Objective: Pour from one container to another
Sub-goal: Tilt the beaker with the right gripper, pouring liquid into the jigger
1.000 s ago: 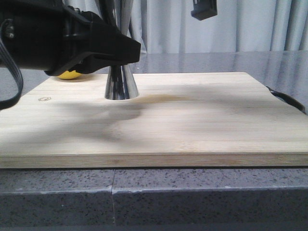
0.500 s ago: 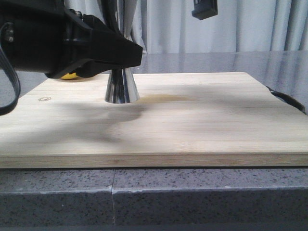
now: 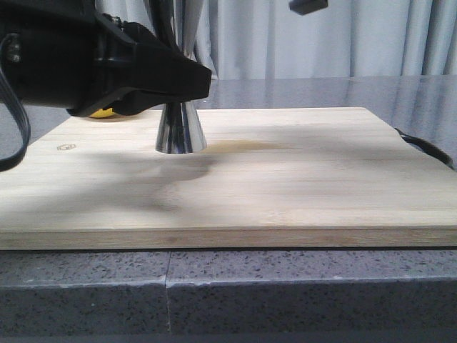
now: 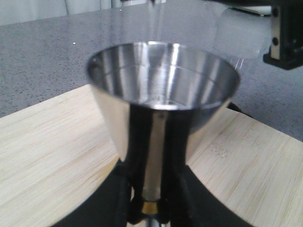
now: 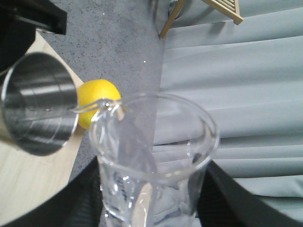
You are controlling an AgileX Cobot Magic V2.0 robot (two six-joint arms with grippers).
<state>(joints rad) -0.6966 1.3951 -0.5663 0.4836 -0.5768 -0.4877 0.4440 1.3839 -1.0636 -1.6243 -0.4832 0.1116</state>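
Note:
The steel jigger (image 3: 181, 131) stands upright on the wooden board (image 3: 300, 179), its open top cup (image 4: 161, 85) shiny inside. My left gripper (image 4: 150, 204) is shut on its narrow waist at the gold band (image 4: 150, 207); the arm (image 3: 93, 61) hides the upper cup in the front view. My right gripper (image 5: 151, 208) is shut on the clear glass beaker (image 5: 151, 156), held high and tilted, its spout (image 5: 106, 106) beside the jigger's rim (image 5: 38, 111). From the left wrist, the beaker (image 4: 239, 33) is a blur above the cup. Whether liquid flows I cannot tell.
A yellow lemon (image 5: 97, 99) lies on the board's far left corner, partly seen under the left arm (image 3: 103, 112). A black object (image 3: 425, 146) pokes out past the board's right edge. Grey curtains hang behind.
The left arm and the jigger stayed in the same place on the board. The right gripper has risen, so only its lower tip shows at the top of the front view.

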